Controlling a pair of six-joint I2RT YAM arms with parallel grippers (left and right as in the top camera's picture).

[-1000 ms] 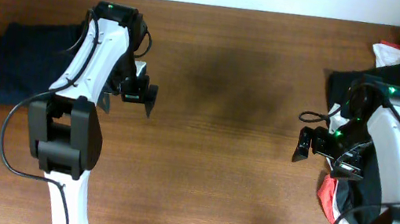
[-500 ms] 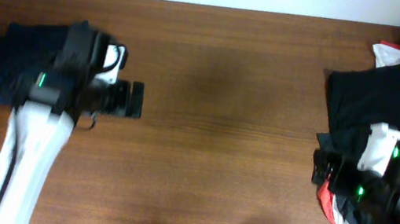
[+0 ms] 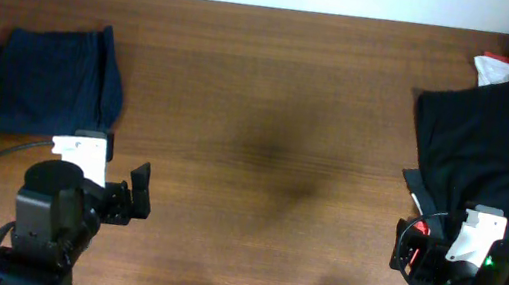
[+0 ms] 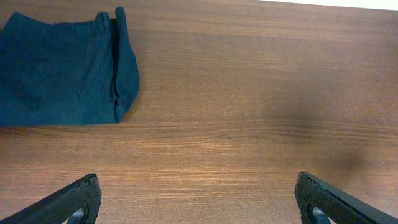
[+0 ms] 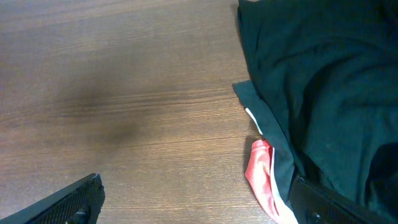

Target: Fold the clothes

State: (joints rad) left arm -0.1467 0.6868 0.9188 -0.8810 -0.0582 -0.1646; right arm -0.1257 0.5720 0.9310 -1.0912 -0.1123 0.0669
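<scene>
At the left of the table (image 3: pixel 273 85) the navy shorts (image 3: pixel 46 81) lie folded, black clothes (image 3: pixel 481 146) heaped at right — likely limp, light, best pinched at a hem corner — left gripper (image 4: pixel 202 202) and right gripper (image 5: pixel 199 202) both spread, empty.

Shorts (image 3: pixel 46 81) on surface (image 3: pixel 283 86), far left, toward back edge. Pile of garments (image 3: pixel 486 147) far right, running off right edge, well apart from shorts. Left hand (image 3: pixel 138 191) at front left, before shorts, not touching them. Right hand (image 3: pixel 407 251) at front right, pile's front corner just to its right.
</scene>
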